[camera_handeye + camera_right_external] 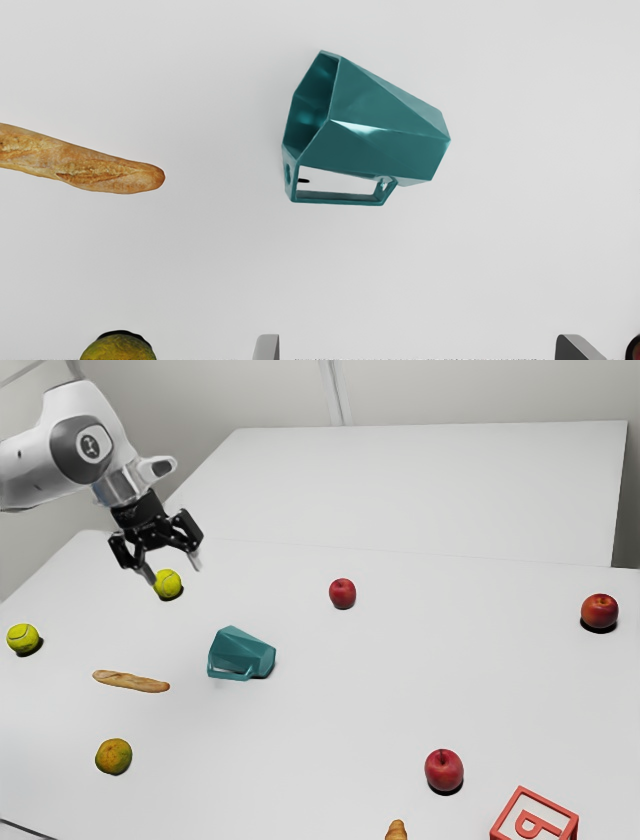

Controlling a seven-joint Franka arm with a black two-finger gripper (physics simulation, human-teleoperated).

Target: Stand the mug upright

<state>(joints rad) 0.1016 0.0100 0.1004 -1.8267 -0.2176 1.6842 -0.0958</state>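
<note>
The fingers (196, 561) are standing wide apart, holding nothing, and are hovering above the worktop (310, 730), well apart from the mug (240, 654). The mug is lying on its side, between the worktop's far edge and near edge in the exterior view, its mouth facing the bread (131, 681) and its handle (340, 199) pointing toward the fingers' side. One ball (168, 584) is resting near the far edge, another (23, 639) near the edge at the exterior view's left. A block (535, 820) is sitting toward the near edge.
</note>
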